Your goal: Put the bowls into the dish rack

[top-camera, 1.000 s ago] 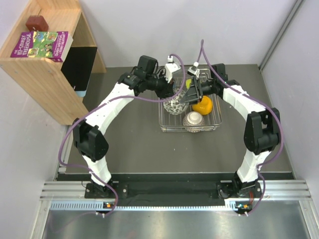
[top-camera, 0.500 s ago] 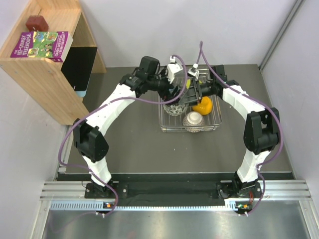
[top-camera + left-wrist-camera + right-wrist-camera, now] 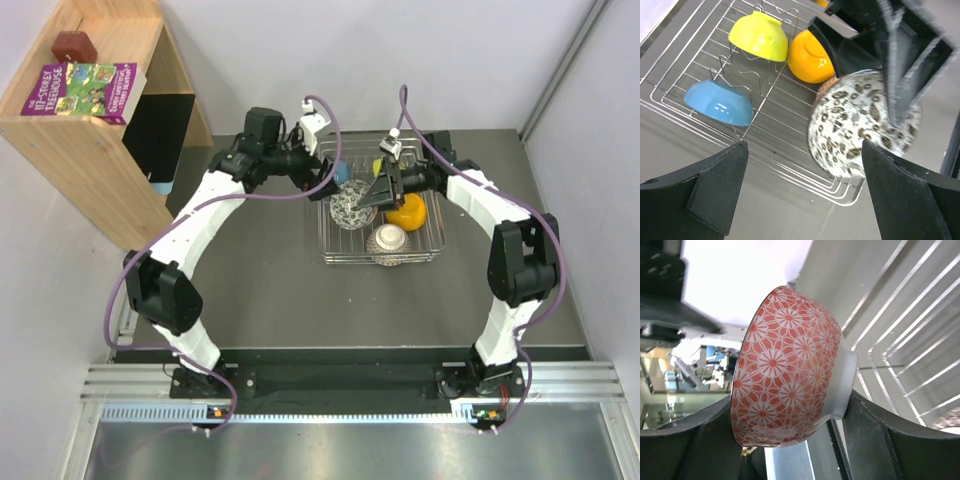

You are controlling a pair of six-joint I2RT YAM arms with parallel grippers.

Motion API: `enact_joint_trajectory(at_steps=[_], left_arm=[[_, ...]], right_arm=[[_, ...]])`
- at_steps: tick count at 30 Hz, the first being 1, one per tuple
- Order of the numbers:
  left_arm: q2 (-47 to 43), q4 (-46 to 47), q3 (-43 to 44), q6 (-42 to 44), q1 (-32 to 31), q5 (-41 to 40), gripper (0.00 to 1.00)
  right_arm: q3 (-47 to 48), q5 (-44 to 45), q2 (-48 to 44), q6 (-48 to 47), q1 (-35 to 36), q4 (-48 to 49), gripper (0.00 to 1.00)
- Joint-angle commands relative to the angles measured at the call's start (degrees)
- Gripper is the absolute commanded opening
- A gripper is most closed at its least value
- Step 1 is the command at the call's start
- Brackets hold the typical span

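Empty jaws: the left gripper [image 3: 804, 150] is spread as wide as it goes and holds nothing. It hangs just off the 9 o'clock rim of the dish rack [image 3: 352, 262].
Held bowl: the right gripper [image 3: 790, 400] is part-closed on the red flower bowl [image 3: 785, 365], one finger at its rim and the other at its white foot. It hangs over the rack's middle, and the bowl is not yet set down.
Bowl on edge: the lattice pattern is the inside of the red flower bowl [image 3: 865, 125], held on its side in the right gripper, clear of the left fingers.
Knock risk: the held bowl hangs near the bowls in the rack. A sideways move by the loaded right gripper could push it against the rim or the orange bowl [image 3: 812, 57].
Slip risk: the red flower bowl is pinched across curved, glazed surfaces. A tilt or jolt could drop it onto the bowls below.
Clash risk: both wrists crowd the same part of the rack, so crossing paths could collide.
Bowls in rack: four.
- blue bowl [image 3: 720, 102] at 10 o'clock
- yellow-green bowl [image 3: 760, 35] toward 12
- orange bowl at 3
- pale footed bowl [image 3: 388, 240] at 6
Bowls in all: five by my count. The pale footed bowl lies apart from the right gripper, so I take it as separate from the held one.
Racks: one.
Grippers: two.
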Motion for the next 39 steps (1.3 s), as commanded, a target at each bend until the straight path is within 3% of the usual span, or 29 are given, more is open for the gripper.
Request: enact_joint_trajectory(at_steps=[1, 4, 13, 20, 39], left_arm=[[-5.0, 2.2, -1.8, -0.7, 0.3, 4.3, 0.99], [-7.3, 2.0, -4.6, -0.2, 1.2, 3.8, 0.99], [-12.8, 1.9, -12.4, -1.6, 9.9, 9.1, 0.99], [-16.5, 0.6, -17.5, -0.5, 14.1, 7.4, 0.99], [-23.1, 0.8, -27.4, 1.1, 22.3, 8.3, 0.99]], right_arm=[[6.1, 4.0, 2.3, -4.9, -0.6, -3.7, 0.0], [10.5, 9.4, 4.6, -9.9, -0.7, -9.6, 0.0], [17.9, 23.8, 7.5, -11.6, -0.3, -11.0, 0.0], [22.0, 34.1, 8.1, -15.8, 3.0, -14.9, 0.0], [20.8, 69.2, 4.5, -28.7, 17.4, -16.0, 0.0]])
